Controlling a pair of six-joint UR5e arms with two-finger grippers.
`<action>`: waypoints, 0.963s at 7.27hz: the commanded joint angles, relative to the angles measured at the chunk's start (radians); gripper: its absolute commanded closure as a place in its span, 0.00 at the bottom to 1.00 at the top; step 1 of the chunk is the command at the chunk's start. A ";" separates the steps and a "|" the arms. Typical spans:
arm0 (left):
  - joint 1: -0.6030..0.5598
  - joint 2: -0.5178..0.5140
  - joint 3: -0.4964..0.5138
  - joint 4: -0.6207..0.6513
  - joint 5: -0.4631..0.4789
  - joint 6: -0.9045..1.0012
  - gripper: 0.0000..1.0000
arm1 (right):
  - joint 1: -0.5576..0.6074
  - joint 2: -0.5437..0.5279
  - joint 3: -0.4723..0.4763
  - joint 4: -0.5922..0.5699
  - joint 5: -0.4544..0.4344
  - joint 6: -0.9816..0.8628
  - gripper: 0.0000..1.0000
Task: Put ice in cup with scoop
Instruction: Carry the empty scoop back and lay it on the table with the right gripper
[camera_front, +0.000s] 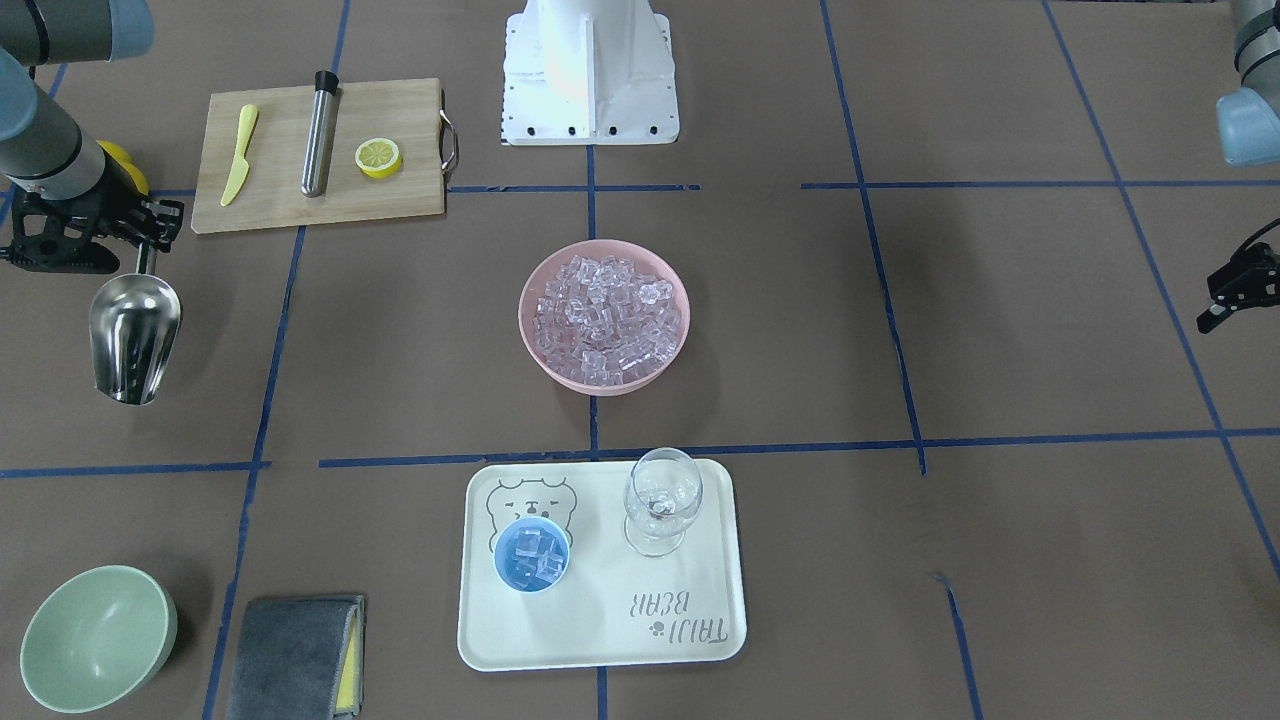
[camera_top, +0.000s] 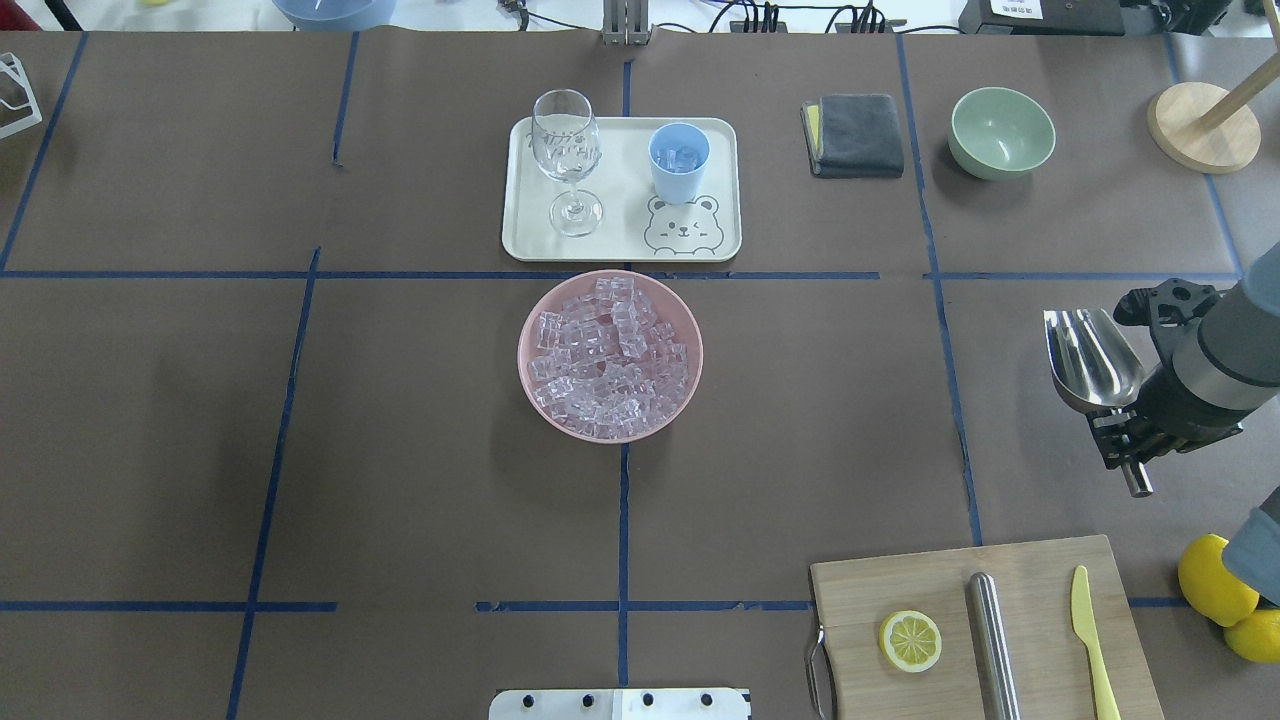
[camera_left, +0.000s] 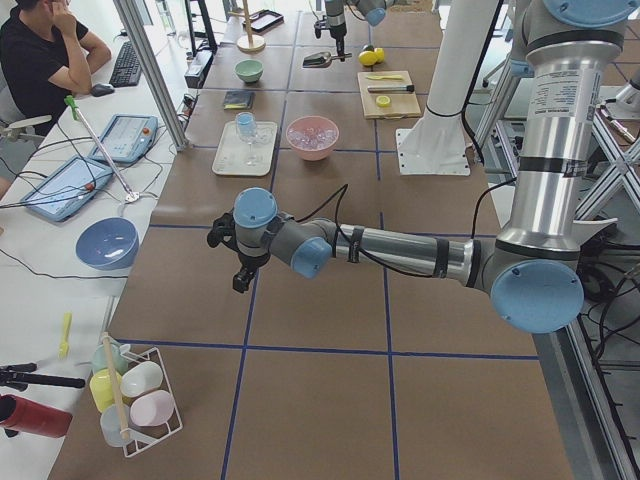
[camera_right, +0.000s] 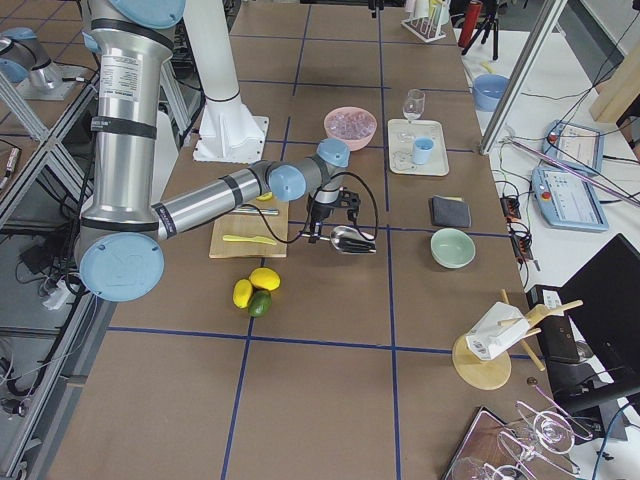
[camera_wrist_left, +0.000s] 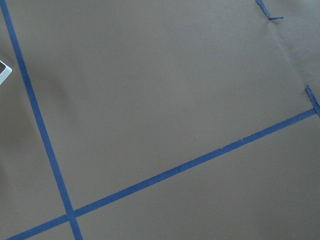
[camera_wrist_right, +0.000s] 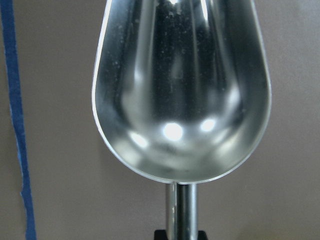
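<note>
My right gripper (camera_front: 146, 250) is shut on the rod handle of the steel scoop (camera_front: 135, 335), held above the table at my far right beside the cutting board. The scoop (camera_wrist_right: 182, 90) is empty; it also shows in the overhead view (camera_top: 1090, 360). The ice (camera_front: 605, 315) fills a pink bowl (camera_top: 522, 350) at the table's middle. The light-blue cup (camera_front: 532, 555) stands on a cream tray (camera_front: 600, 625) and holds several cubes. My left gripper (camera_front: 1225, 305) hangs over bare table at the far left; I cannot tell whether it is open or shut.
A clear wine glass (camera_front: 662, 500) stands on the tray beside the cup. A cutting board (camera_front: 290, 190) carries a yellow knife, a steel cylinder and a lemon half. A green bowl (camera_front: 95, 640) and a grey cloth (camera_front: 295, 655) lie past the tray. Lemons (camera_top: 1215, 580) sit near my right arm.
</note>
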 joint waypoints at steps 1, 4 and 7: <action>0.000 -0.002 0.000 -0.002 0.000 0.000 0.00 | -0.030 0.020 -0.018 0.002 0.003 0.011 1.00; 0.000 -0.002 0.001 -0.002 0.000 0.000 0.00 | -0.031 0.053 -0.051 0.002 0.014 0.009 0.77; 0.000 0.000 -0.005 -0.002 -0.002 -0.018 0.00 | -0.033 0.051 -0.048 0.004 0.012 0.011 0.01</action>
